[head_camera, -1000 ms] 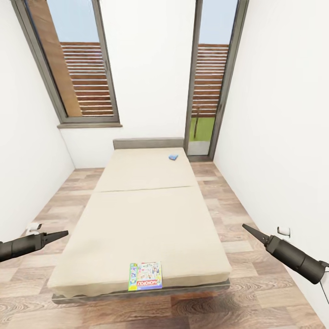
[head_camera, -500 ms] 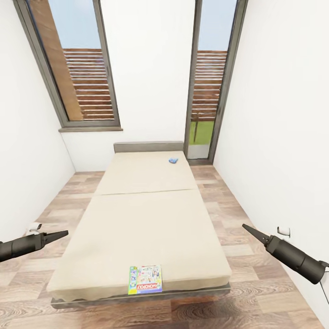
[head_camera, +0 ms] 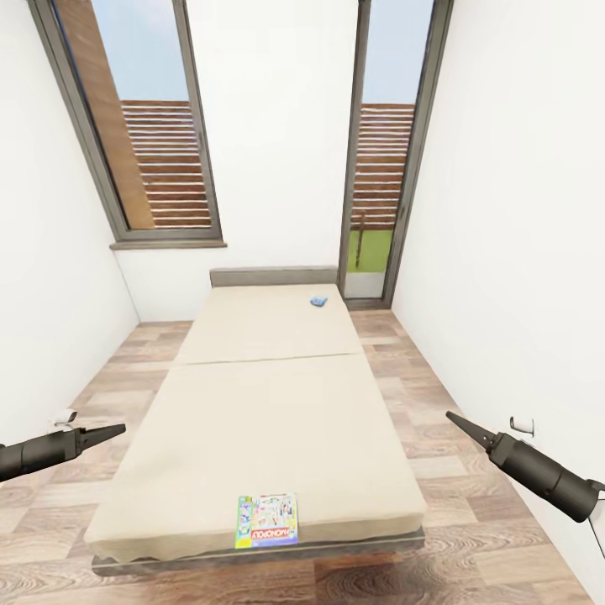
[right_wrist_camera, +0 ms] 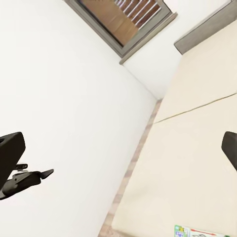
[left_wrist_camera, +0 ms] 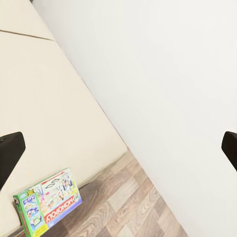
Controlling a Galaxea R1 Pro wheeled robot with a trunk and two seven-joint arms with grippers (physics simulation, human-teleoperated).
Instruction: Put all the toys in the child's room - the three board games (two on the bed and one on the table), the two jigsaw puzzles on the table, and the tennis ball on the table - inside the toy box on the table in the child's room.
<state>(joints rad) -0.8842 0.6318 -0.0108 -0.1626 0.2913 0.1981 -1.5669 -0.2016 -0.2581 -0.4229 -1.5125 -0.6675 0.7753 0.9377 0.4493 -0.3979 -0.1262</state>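
Observation:
A colourful Monopoly board game (head_camera: 267, 520) lies flat at the near end of the beige bed (head_camera: 269, 395); it also appears in the left wrist view (left_wrist_camera: 47, 201) and at the edge of the right wrist view (right_wrist_camera: 202, 232). A small blue board game (head_camera: 318, 301) rests near the headboard at the far end. My left gripper (head_camera: 118, 430) hangs open over the floor left of the bed, fingers wide apart with nothing between them. My right gripper (head_camera: 452, 417) is open too, over the floor on the bed's right.
White walls close in on both sides of the bed, leaving narrow strips of wooden floor (head_camera: 470, 512). A tall window (head_camera: 143, 134) and a glass door (head_camera: 382, 168) stand in the far wall. Small white parts of my own arms show by each gripper.
The whole picture has shifted: the camera has tilted up slightly, so the bed and far wall sit lower. Both arms hold the same pose, and the board games have not moved.

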